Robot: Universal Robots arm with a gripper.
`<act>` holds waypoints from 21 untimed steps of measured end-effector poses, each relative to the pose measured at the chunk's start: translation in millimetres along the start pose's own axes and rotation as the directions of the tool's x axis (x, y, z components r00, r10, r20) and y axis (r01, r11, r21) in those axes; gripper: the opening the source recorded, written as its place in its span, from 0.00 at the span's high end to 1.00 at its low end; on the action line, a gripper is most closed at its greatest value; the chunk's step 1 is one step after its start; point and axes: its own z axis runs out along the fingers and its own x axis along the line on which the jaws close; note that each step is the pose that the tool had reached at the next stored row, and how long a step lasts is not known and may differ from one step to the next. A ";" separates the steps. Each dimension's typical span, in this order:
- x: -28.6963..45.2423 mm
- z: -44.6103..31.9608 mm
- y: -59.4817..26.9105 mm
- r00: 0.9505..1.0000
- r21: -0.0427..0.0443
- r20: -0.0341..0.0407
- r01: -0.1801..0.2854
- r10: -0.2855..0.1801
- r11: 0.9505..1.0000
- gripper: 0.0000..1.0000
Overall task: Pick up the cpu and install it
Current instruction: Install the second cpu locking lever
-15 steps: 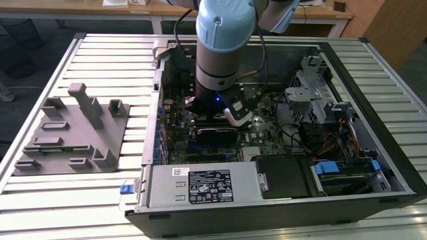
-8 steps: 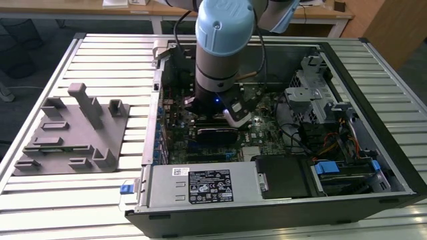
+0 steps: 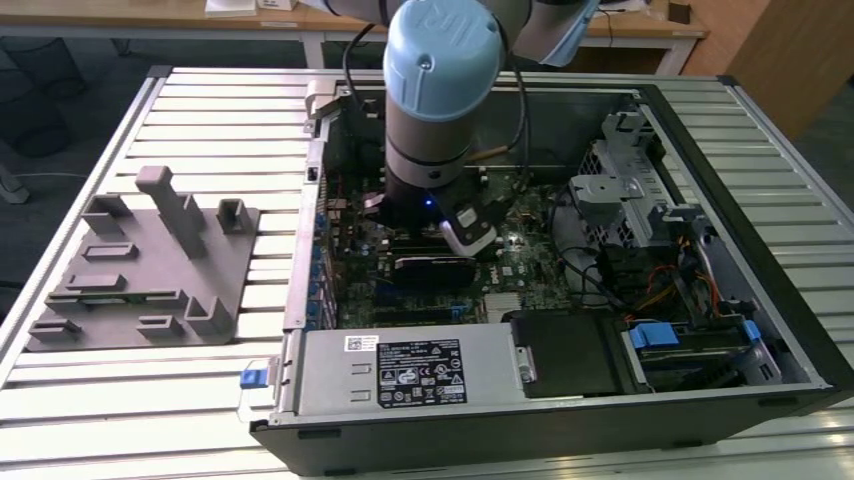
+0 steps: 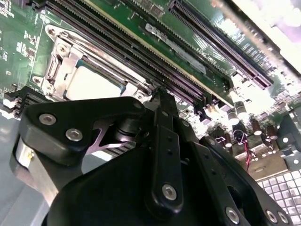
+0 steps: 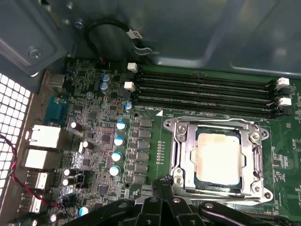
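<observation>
Slatted workbench (image 3: 200,400), open PC case (image 3: 747,330); cpu (image 5: 218,157) already sits in the socket frame (image 5: 181,155). Gripper (image 5: 162,188) looks closed on nothing, so any downward bump could damage pins.

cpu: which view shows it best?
The first wrist view: the cpu lies flat in the socket frame, its whole silvery top visible. In the second wrist view the cpu is partly hidden behind the tool. In the exterior view the arm blocks it.

Robotics lab or workshop: slatted aluminium bench (image 3: 200,100), opened computer case (image 3: 561,400), grey fixture (image 3: 140,265), wooden desks (image 3: 240,22) behind.
</observation>
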 end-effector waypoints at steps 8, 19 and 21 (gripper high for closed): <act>0.8 4.7 -1.5 1.000 -0.012 0.001 -0.001 0.001 1.000 0.89; 0.8 -15.8 4.7 1.000 -0.013 0.002 -0.001 0.001 1.000 0.89; 0.8 -23.0 6.8 1.000 -0.013 0.002 -0.001 0.001 1.000 0.89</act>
